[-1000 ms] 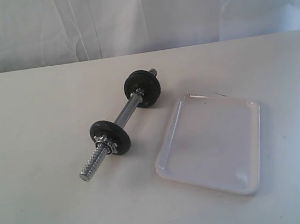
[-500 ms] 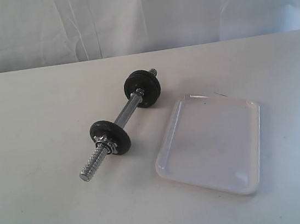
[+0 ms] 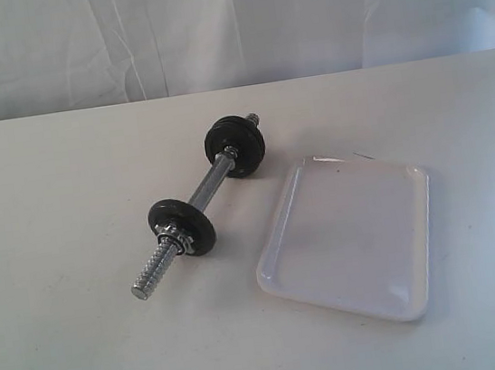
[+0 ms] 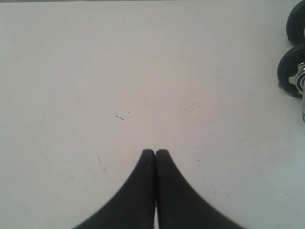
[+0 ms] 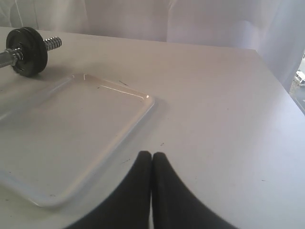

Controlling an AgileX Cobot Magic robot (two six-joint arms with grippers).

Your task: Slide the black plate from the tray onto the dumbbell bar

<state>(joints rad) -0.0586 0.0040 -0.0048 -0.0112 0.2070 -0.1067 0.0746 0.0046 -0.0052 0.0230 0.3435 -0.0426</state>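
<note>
Although a second has gone by, nothing in the scene has shifted, so you are no nearer the goal than you were. Closest to the wrist cameras, the left gripper (image 4: 155, 152) has its jaws pressed together over bare table (image 4: 95, 71), holding nothing. The right gripper (image 5: 151, 155) is likewise pressed together and empty, hanging just beside the tray's rim. Neither arm shows in the exterior view. Next out, the tray (image 3: 278, 277) lies flat with nothing in it: the black plate you are meant to slide is not on it, nor loose on the table. Beside the tray and not touching it, the dumbbell bar (image 3: 204, 189) lies slantwise, its near threaded end bare, with a nut (image 3: 175, 241) against the near disc (image 3: 183, 225). Farthest, the far disc (image 3: 235, 147) looks thicker; it may be the plate already on the bar, though you cannot tell for certain. Judge it so: either the job is done, or the plate is out of sight.
</note>
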